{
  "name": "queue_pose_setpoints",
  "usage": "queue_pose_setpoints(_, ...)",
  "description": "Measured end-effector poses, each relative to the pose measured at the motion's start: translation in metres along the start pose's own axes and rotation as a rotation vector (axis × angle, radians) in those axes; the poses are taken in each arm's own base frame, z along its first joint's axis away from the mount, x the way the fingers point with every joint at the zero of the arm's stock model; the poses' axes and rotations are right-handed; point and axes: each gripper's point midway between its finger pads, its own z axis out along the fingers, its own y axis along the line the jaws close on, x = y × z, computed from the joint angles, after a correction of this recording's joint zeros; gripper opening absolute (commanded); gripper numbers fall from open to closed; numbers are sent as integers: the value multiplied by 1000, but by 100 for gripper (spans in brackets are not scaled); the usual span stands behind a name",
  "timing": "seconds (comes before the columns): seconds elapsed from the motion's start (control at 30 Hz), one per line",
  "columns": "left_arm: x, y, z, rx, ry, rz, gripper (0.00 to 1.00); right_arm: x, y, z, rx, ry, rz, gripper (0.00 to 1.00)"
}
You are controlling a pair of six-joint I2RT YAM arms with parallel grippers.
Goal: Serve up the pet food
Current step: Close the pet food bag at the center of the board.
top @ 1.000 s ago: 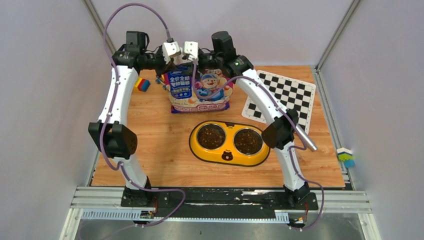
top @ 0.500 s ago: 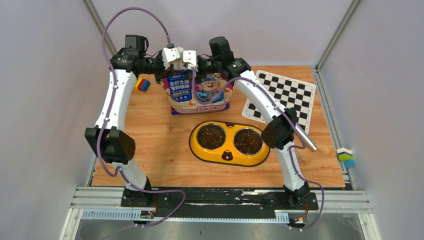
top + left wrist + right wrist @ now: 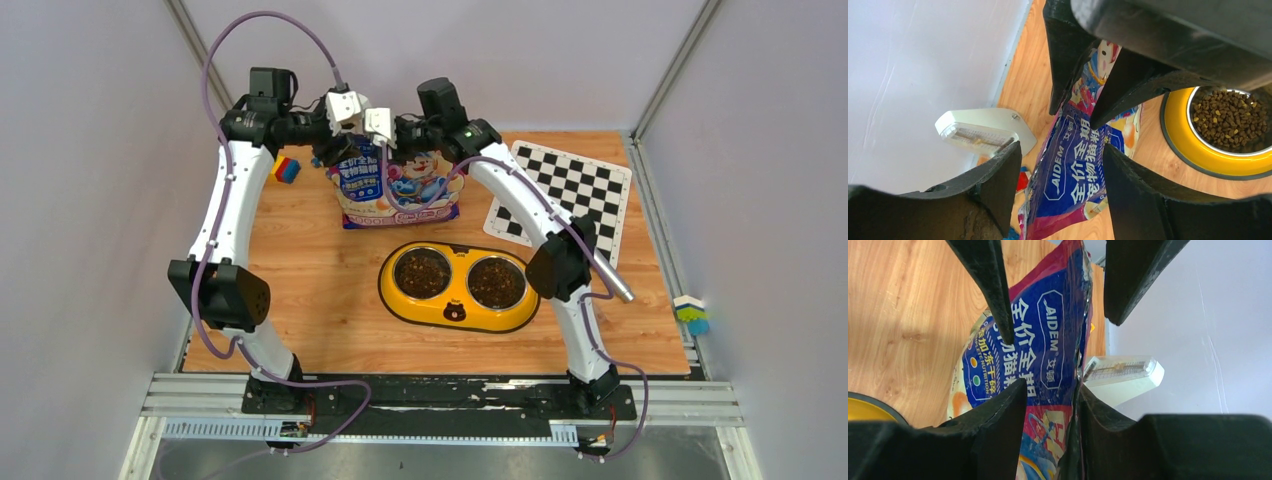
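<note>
Currently pet food [image 3: 423,272] sits in both steel bowls of the yellow feeder [image 3: 455,315], near-centre of the desk [image 3: 320,280]; small dark brown pellets with a few lighter tan ones mixed in, loose and dry, a shallow layer over each bowl bottom. Bag [image 3: 395,190] stands upright just beyond the feeder, far-centre; glossy blue-purple film with pink edges, white characters, "AIDEM" logo, cartoon figure on the front. Both arms meet over the bag's top edge. Left tool [image 3: 1060,150]: fingers well apart, straddling the top of the bag, not gripping it. Right tool [image 3: 1053,390]: fingers closer together with the bag's top between them, film touching at least one finger; cannot tell whether it is actually clamped. Checkerboard [image 3: 565,190] lies flat at far right, apart from the bag.
</note>
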Motion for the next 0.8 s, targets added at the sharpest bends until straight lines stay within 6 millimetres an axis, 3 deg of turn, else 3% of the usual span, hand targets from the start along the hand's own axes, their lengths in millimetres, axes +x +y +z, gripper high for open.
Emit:
queue_pose_setpoints(0.23, -1, 0, 0, 2, -4, 8, 73, 9, -13, -8, 54, 33, -18, 33)
queue_pose_setpoints(0.5, 11, 7, 11, 3, 8, 13, 69, 13, -24, -14, 87, 37, -33, 13)
queue_pose_setpoints(0.7, 27, 15, 26, 14, 28, -1, 55, 14, -24, -14, 85, 38, -38, 0)
queue_pose_setpoints(0.8, 29, 21, 30, 9, 30, 4, 37, 14, -24, -14, 87, 39, -39, 0)
